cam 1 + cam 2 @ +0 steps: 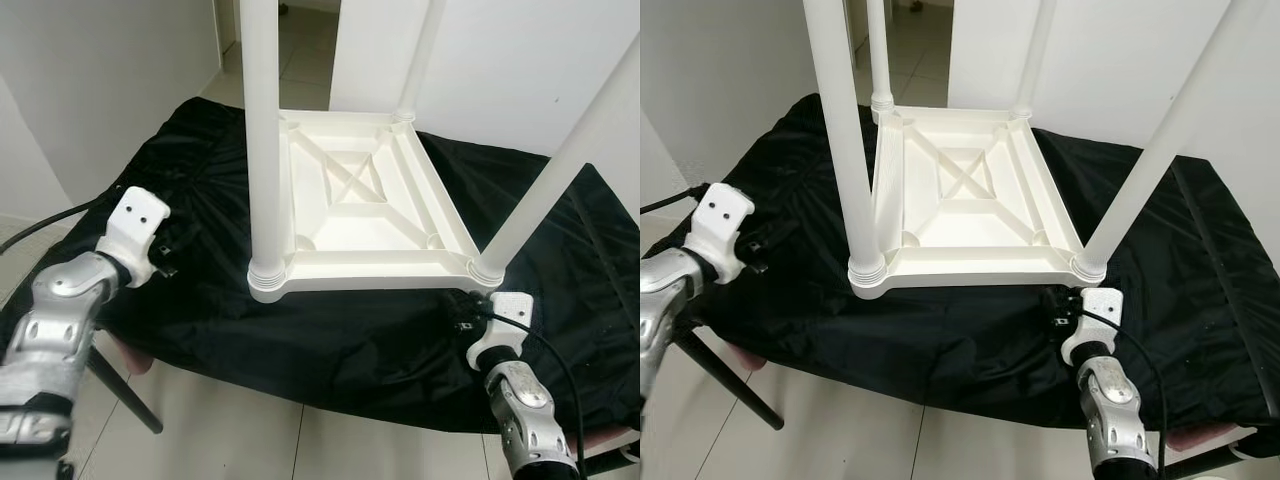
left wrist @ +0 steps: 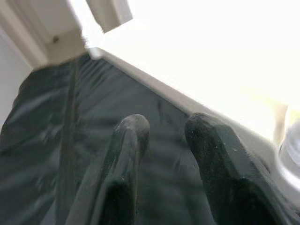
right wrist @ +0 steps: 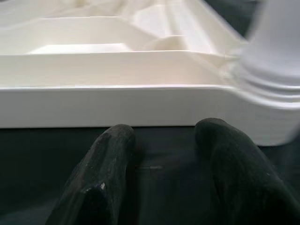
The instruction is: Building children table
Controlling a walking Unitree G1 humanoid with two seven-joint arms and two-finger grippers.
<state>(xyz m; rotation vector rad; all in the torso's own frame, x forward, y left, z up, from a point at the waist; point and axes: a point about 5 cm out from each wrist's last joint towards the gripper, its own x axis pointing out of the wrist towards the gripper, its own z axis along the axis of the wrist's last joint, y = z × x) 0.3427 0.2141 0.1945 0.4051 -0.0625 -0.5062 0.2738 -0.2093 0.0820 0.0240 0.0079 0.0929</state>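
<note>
- Upturned white children table (image 1: 365, 215), top face down on a black cloth (image 1: 330, 345) draped over a desk; legs pointing upward, with a near-left leg (image 1: 262, 140) and a near-right leg (image 1: 560, 165) closest to the robot.
- Eye views: whole table underside with its X-shaped ribbing (image 1: 355, 180), both silver arms, white walls and tiled floor (image 1: 860, 430) around the desk.
- Right eye view: a fourth leg at the far-left corner (image 1: 878, 55), hidden behind the near-left leg in the left eye view.
- Wrist views: close detail missing from the eye views, namely the gap between each pair of black fingers and the table rim just ahead of them.
- Left end effector (image 1: 165, 258): off to the left of the table, apart from it, low over the cloth. Left wrist view: left end effector (image 2: 161, 140) with fingers (image 2: 126, 154) slightly parted, holding nothing; bright table edge beyond the tips, base of a leg to one side.
- Right end effector (image 1: 463, 315): directly below the near-right corner, just short of the rim. Right wrist view: right end effector (image 3: 164, 145) with fingers (image 3: 112, 159) a little apart, empty, over dark cloth; white rim (image 3: 117, 105) straight ahead, leg socket (image 3: 269, 82) beside it; contact with the rim not discernible.
</note>
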